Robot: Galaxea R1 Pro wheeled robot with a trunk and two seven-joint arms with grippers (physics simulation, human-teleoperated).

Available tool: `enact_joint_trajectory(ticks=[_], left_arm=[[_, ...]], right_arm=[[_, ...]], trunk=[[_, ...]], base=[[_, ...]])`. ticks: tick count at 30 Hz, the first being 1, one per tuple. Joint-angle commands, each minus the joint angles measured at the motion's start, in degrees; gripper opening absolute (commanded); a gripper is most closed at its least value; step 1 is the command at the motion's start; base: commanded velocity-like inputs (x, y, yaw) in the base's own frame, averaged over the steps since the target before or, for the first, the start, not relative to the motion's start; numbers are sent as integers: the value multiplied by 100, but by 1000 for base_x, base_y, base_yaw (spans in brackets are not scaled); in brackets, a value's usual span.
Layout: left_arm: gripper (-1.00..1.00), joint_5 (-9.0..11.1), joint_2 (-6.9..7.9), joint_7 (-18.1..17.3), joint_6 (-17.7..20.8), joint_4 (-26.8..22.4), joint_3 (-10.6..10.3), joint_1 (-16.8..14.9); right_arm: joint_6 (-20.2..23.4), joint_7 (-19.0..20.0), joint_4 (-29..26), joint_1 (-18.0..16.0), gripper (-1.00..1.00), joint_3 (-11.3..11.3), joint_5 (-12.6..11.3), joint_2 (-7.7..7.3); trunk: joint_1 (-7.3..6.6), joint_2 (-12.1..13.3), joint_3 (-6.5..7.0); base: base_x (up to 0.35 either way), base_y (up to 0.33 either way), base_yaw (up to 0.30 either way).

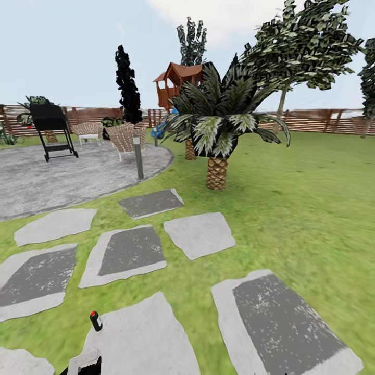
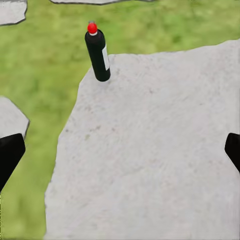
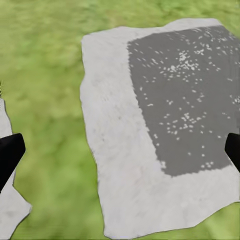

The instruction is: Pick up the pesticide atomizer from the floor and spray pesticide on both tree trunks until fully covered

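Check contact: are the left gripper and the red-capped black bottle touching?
Apart. The left wrist view shows the bottle standing upright at the edge of a stone slab, with bare stone between it and the left gripper, whose jaws sit wide open.

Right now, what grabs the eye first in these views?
A short palm stands mid-lawn ahead, with a wooden playhouse behind it by the fence. Nearer, grey stepping stones cross the grass. A dark red-capped atomizer stands upright at the edge of a pale slab.
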Motion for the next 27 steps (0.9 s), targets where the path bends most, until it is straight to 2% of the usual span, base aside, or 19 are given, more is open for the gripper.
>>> enact_joint_trajectory(ticks=[1, 27], left_arm=[[100, 0, 2, 0, 0, 0, 0, 0], [100, 0, 0, 0, -9, -3, -5, 0]], right_arm=[[0, 0, 0, 0, 100, 0, 0, 0], [-4, -16, -13, 0, 100, -13, -3, 0]], trunk=[[0, 0, 0], [0, 0, -3]], base=[[161, -132, 278], [16, -11, 278]])
